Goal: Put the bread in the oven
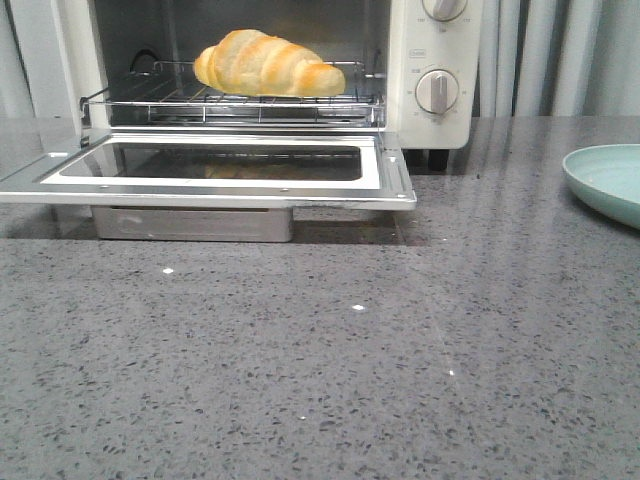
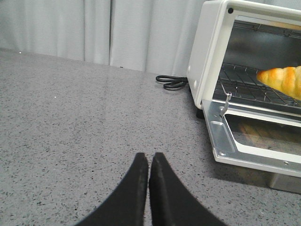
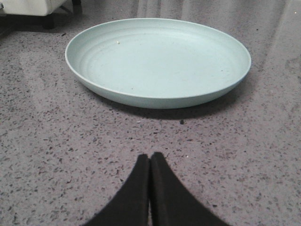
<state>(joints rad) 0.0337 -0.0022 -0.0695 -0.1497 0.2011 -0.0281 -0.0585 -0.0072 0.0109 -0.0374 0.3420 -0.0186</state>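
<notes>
The golden-brown bread lies on the wire rack inside the cream-white oven. The oven's glass door is folded down flat and open. In the left wrist view the oven stands off to one side, with the bread's pointed end showing on the rack. My left gripper is shut and empty over bare counter, well clear of the oven. My right gripper is shut and empty, just short of a pale green plate. Neither gripper shows in the front view.
The empty pale green plate sits on the grey speckled counter right of the oven. A metal crumb tray sticks out under the open door. A black power cord lies coiled behind the oven. Grey curtains hang at the back.
</notes>
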